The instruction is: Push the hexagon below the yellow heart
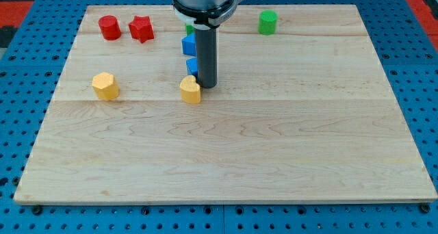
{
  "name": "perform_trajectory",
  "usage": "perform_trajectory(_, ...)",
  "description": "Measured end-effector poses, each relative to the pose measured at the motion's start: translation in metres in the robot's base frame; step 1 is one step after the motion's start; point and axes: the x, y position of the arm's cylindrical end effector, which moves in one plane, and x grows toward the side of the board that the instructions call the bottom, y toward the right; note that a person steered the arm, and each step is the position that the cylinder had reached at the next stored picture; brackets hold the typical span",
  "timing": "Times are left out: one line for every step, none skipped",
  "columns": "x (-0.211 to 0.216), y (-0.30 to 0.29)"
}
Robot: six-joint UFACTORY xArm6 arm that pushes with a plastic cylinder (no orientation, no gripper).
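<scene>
Yellow heart (pixel 191 90), nearest on worktop (pixel 274 159); my tip (pixel 207 86) just at its 2 o'clock; yellow hexagon (pixel 105 86) far at 9 o'clock, unpushed; next: circle behind it; no claw fitted.

No text, label, brand, number or sign can be read anywhere in the camera view.

My rod (pixel 207 53) hides most of two blue blocks (pixel 189 46) and a green block (pixel 189 29); their shapes stay unclear.
</scene>
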Motion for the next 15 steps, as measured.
perform_trajectory(-0.006, -0.002)
perform_trajectory(-0.011, -0.007)
perform_trajectory(0.005, 0.028)
perform_trajectory(0.062, 0.065)
perform_trajectory(0.119, -0.025)
perform_trajectory(0.130, -0.161)
perform_trajectory(0.099, -0.279)
perform_trajectory(0.053, -0.281)
perform_trajectory(-0.001, -0.269)
perform_trajectory(-0.012, -0.213)
perform_trajectory(0.005, -0.158)
perform_trajectory(0.036, -0.128)
perform_trajectory(0.056, -0.128)
perform_trajectory(0.083, -0.163)
perform_trajectory(0.086, -0.114)
